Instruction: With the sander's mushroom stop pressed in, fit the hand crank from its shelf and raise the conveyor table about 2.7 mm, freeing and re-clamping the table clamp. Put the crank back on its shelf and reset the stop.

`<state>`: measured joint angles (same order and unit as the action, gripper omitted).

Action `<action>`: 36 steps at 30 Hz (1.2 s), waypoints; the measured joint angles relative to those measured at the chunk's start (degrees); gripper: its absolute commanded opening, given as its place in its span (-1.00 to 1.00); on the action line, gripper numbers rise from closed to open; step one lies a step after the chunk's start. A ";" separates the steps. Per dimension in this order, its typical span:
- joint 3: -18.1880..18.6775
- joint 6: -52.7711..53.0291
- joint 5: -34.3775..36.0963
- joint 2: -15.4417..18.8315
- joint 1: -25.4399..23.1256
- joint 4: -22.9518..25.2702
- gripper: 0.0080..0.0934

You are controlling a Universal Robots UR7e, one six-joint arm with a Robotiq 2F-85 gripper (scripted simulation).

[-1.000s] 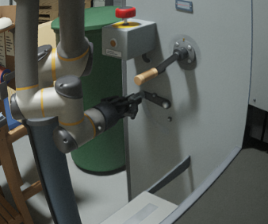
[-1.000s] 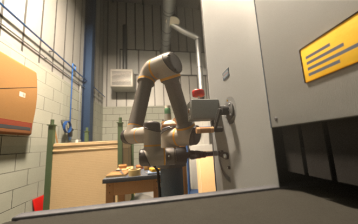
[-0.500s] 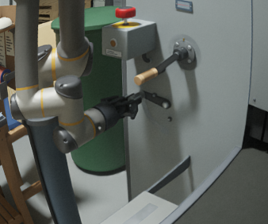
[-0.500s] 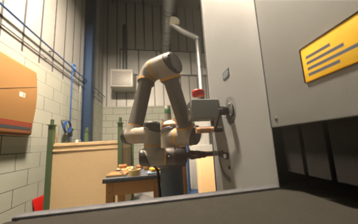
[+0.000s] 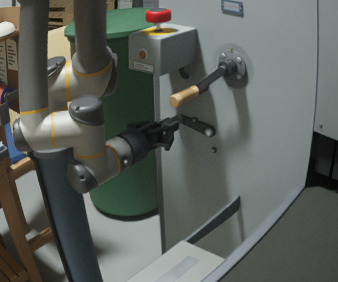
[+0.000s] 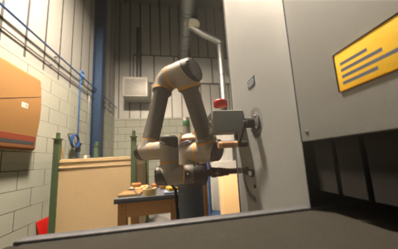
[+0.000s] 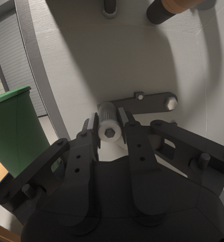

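Note:
The table clamp lever is a dark arm on the sander's grey side panel, pivoted at a hex bolt, with a knurled grip at its free end. I hold that grip in my closed gripper. The hand crank sits on the shaft hub above the lever, its wooden handle pointing down-left. The red mushroom stop tops the grey control box.
A green drum stands just left of the panel behind my wrist. A wooden bench with tape rolls stands behind the arm's base. The dark conveyor table stretches along the lower right.

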<state>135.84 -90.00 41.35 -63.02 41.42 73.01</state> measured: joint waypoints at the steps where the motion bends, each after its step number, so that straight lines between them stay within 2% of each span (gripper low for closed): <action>1: 0.00 0.00 0.00 0.02 0.01 -0.01 -1.00; 10: 0.01 0.00 -0.01 0.11 0.02 0.06 -0.99; 31: 0.09 0.00 0.03 0.13 -0.04 0.04 0.00; 36: 0.09 0.00 0.03 0.13 -0.04 0.04 0.03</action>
<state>135.93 -90.00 41.38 -62.90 41.38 73.05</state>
